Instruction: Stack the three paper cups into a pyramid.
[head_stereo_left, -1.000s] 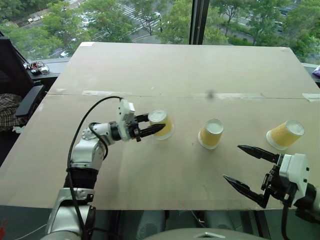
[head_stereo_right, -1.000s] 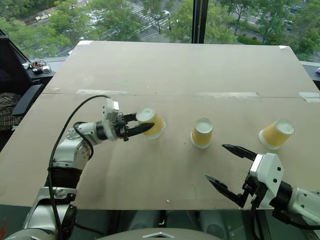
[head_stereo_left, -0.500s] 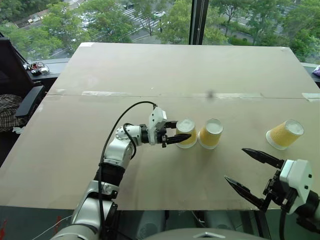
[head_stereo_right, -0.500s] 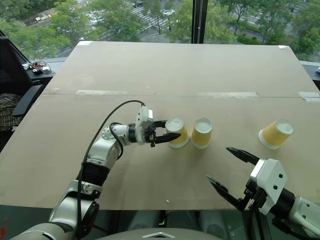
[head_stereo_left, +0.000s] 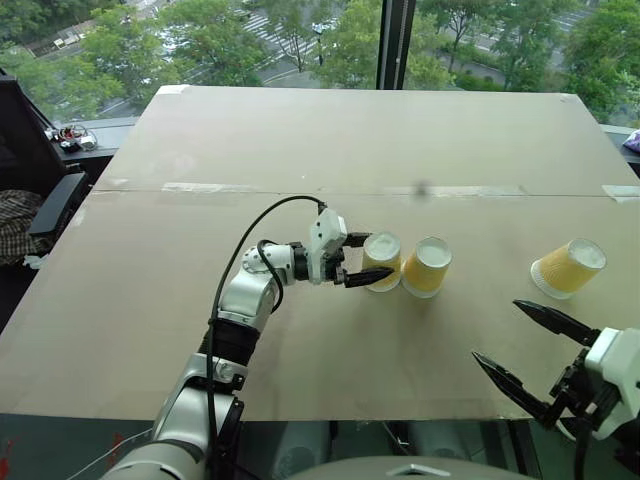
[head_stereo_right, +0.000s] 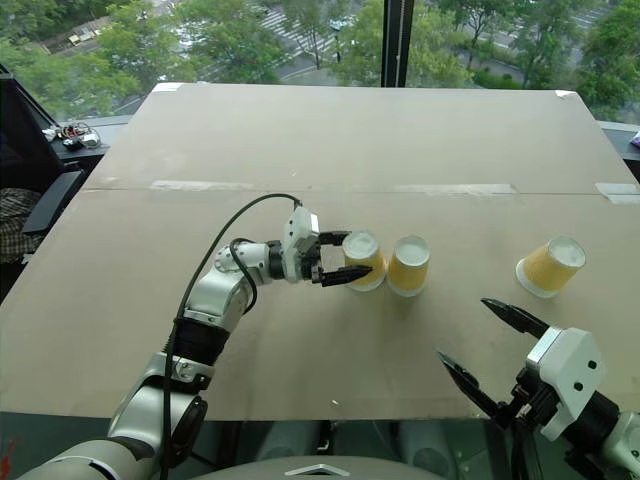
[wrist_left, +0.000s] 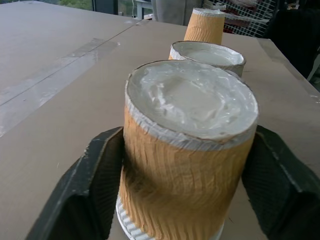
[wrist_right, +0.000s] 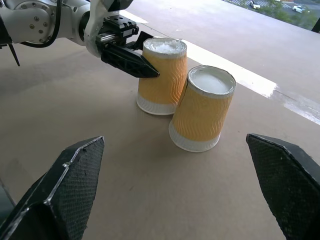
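While the left hand (head_stereo_left: 367, 262) has its fingers spread on either side of the first paper cup (head_stereo_left: 381, 261), that cup stands upside down on the desk (head_stereo_left: 300, 140). Touching its right side stands the second cup (head_stereo_left: 427, 266), also upside down. Well to the right of the first cup sits the third cup (head_stereo_left: 570, 267). Nearer the desk's front edge, the right hand (head_stereo_left: 530, 352) hangs wide open, holding nothing.

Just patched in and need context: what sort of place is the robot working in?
Probably an upper-floor office or lab. A big cardboard-covered table stands against full-height windows looking down on treetops and a street. A dark office chair sits at the table's left, and three paper cups are on the table.
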